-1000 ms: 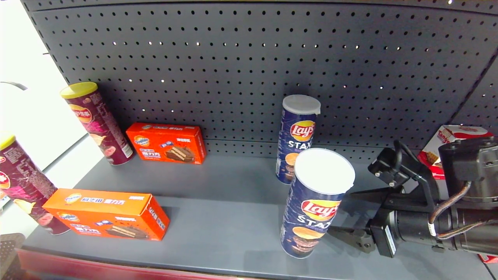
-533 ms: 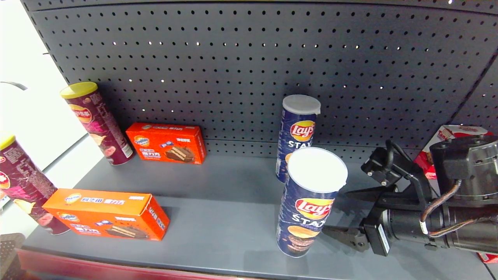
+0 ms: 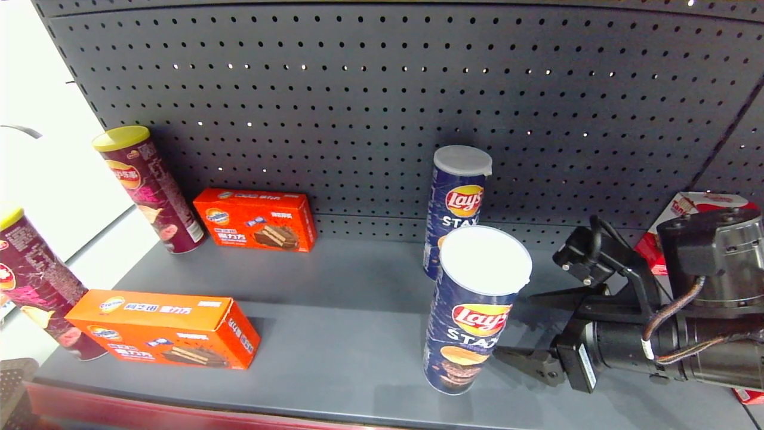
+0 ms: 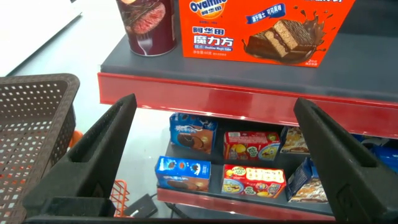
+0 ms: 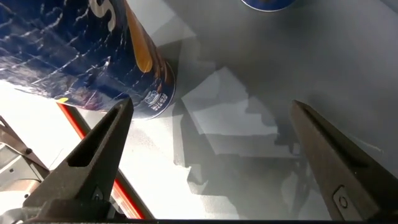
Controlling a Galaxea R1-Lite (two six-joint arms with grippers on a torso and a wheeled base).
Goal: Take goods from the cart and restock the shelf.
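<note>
- Since a second ago, the near dark blue crisp tube with a white lid (image 3: 471, 322) has shifted a little toward the robot's left on the grey metal shelf (image 3: 334, 298), and the right gripper (image 3: 517, 325) has shifted the same way beside it; over the last half second almost nothing has changed.
- That near tube stands upright close to the shelf's front edge, directly in front of a second dark blue crisp tube with a grey lid (image 3: 456, 209), which stands against the dark perforated back panel (image 3: 358, 89).
- Seen from the head, the right gripper lies level just beside the near tube on its right, fingers spread wide and holding nothing. The tube is outside the gap.
- From the right wrist, the gripper (image 5: 211, 109) frames bare shelf, with the tube's base (image 5: 74, 56) off to one side.
- At the left wrist, the left gripper (image 4: 216, 104) is spread wide and empty, facing the shelf's red front lip (image 4: 249, 93), with a dark mesh basket (image 4: 31, 124) at one side.
- Further left on the shelf lie two flat orange wafer boxes, one near (image 3: 161, 328) and one at the back (image 3: 256, 220).
- Two maroon tubes with yellow lids (image 3: 149, 188) (image 3: 30, 280) stand by them.
- A red-and-white carton (image 3: 692, 209) sits behind the right arm.
</note>
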